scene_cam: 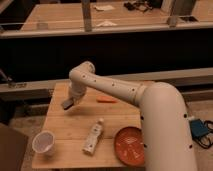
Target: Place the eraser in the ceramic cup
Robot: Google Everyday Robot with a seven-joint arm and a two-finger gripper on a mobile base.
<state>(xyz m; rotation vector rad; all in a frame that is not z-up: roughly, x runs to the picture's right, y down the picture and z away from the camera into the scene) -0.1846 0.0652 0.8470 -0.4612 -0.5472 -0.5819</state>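
Observation:
The ceramic cup stands upright near the table's front left corner, pale with a wide rim. My gripper hangs over the left rear part of the wooden table, well behind the cup and a little to its right. A small dark tip shows at the gripper's end. I cannot tell whether that tip is the eraser. No eraser shows lying on the table.
A thin orange stick lies at the table's back middle. A whitish bottle-like object lies near the front centre, and an orange ridged plate sits front right. A blue object lies off the table to the right.

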